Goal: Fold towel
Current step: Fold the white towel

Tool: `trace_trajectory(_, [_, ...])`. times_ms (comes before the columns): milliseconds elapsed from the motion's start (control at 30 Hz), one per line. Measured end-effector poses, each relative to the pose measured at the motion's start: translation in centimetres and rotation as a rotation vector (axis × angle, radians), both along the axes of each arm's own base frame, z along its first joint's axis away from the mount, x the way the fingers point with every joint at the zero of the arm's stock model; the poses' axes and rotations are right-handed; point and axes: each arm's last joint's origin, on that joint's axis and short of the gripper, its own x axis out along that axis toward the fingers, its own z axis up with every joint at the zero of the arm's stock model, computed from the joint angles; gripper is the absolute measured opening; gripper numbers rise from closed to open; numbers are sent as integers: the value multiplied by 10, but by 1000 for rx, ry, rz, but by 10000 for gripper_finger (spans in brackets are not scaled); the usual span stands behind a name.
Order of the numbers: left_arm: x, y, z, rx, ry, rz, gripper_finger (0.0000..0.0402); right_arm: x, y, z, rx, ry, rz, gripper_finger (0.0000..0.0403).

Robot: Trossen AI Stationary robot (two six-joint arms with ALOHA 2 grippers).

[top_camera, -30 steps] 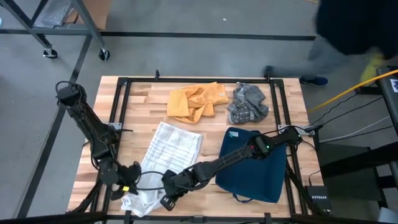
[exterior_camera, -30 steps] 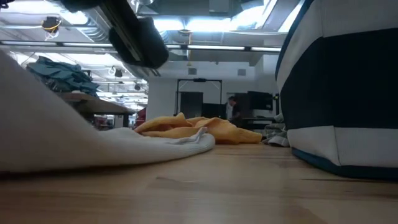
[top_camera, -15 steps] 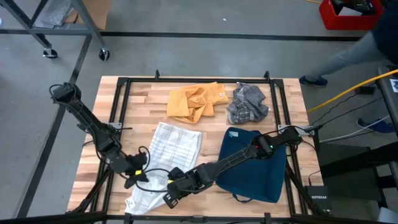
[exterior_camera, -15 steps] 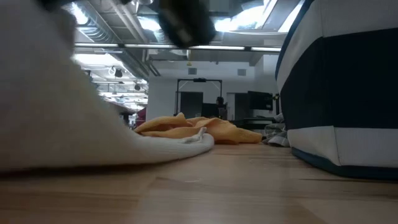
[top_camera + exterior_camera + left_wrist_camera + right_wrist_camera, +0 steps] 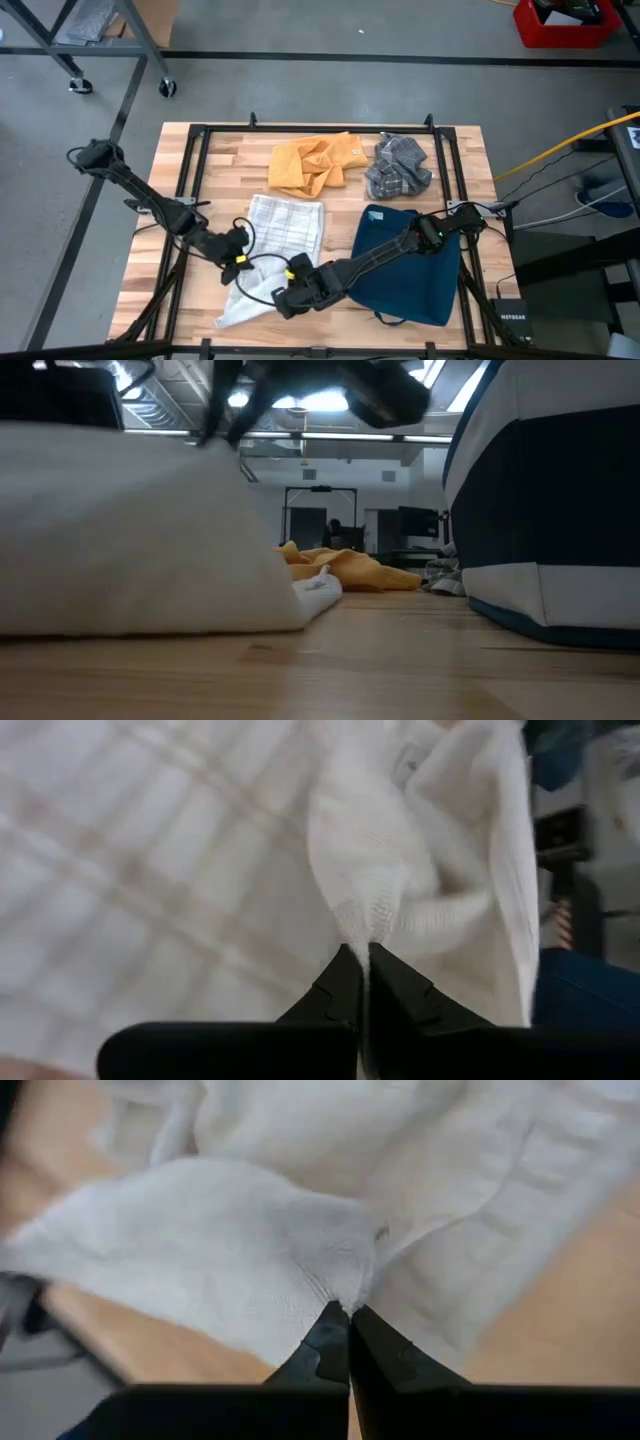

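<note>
Grippers, left (image 5: 238,262) and right (image 5: 290,296), each pinched an edge of the white towel (image 5: 285,228) near the table's (image 5: 230,150) front, and should travel level together for a square fold.

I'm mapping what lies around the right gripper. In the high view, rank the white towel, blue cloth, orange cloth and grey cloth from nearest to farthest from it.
From the right gripper:
1. White towel, pinched in it, front left.
2. Blue cloth, just to its right.
3. Orange cloth, far side, centre.
4. Grey cloth, far side, right.
</note>
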Motion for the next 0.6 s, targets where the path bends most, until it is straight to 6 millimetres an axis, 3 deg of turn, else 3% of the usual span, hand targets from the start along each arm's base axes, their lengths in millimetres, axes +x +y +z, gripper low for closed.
trace_trajectory(367, [13,30,-2,126,-10,70,0,-15,-9,-6,-96,89,-229,0])
trace_trajectory(600, [16,44,-4,224,6,60,7,-10,-19,-26,-132,147,-272,0])
